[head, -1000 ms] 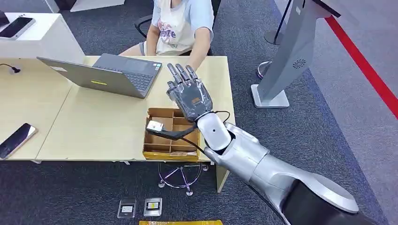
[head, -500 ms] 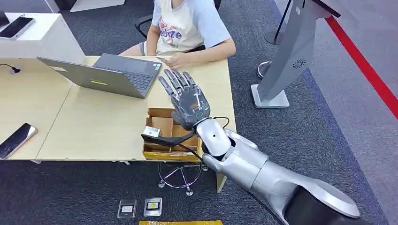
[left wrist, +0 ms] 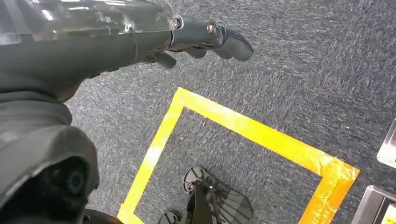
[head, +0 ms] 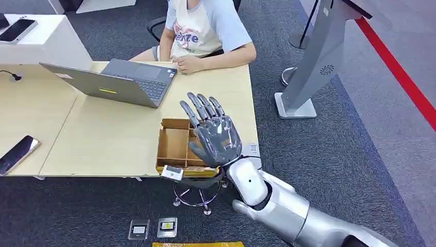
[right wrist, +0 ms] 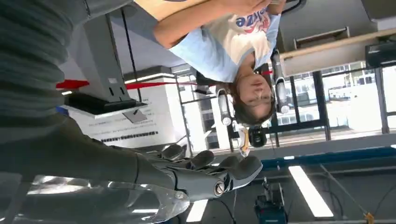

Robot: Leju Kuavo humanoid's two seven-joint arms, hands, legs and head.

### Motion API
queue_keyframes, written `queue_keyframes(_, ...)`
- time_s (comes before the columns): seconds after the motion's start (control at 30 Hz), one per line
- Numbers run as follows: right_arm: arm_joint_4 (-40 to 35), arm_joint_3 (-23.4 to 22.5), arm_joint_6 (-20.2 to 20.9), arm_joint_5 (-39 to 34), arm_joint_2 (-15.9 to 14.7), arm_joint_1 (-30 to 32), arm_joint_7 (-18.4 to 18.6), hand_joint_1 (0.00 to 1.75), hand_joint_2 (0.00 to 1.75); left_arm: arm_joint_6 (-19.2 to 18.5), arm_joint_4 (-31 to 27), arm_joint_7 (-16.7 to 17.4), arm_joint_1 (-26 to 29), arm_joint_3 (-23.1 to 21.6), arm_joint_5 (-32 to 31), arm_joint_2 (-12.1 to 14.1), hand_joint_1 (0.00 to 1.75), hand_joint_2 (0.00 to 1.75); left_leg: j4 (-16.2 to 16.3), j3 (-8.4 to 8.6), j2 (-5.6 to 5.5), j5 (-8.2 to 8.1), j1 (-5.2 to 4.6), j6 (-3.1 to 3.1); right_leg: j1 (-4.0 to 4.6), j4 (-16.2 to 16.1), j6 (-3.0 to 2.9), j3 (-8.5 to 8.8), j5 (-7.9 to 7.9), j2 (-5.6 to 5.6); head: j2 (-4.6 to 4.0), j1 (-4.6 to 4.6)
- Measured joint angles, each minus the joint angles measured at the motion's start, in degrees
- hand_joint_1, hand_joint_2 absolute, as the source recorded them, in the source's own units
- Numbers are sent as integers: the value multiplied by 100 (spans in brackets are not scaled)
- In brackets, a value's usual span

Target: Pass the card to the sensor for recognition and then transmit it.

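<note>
Right robot hand, fingers spread and empty, hovers above the box at the desk's front edge; left robot hand, empty, hangs over the floor.

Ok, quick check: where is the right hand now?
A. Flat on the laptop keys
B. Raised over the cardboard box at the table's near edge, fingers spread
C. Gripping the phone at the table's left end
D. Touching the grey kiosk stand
B: in the head view the right hand is raised, fingers spread, over the cardboard box at the near edge of the table, holding nothing visible.
</note>
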Motion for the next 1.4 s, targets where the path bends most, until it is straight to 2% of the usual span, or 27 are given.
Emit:
queue_keyframes(0.3,-957,-328,280,80,-389,912,-39,0,175,59,2,15,6,57,72,-22,0,0,-1,0,1,0,0,0,0,0,0,1,0,0,-2,2)
queue_keyframes(0.5,-1173,-393,225,-216,-454,1321,-284,0,175,87,2,72,7,81,109,-44,0,0,-1,-1,1,0,0,0,0,0,0,2,0,0,0,2)
queue_keyframes(0.83,-1300,-404,216,-521,-474,1626,-737,0,175,101,-2,116,8,85,120,-55,0,0,-2,-3,0,0,0,0,0,0,0,5,0,-1,0,2)
queue_keyframes(1.1,-1134,-297,212,-946,-230,1590,-1259,0,175,103,-7,146,6,83,109,-55,0,0,-3,-8,-2,0,0,0,1,1,0,6,0,-1,0,0)
queue_keyframes(1.4,-502,-30,48,-1132,237,1318,-1550,0,175,103,-17,195,-1,79,120,-55,0,0,-3,-8,-3,1,0,0,1,2,0,6,0,-1,0,0)
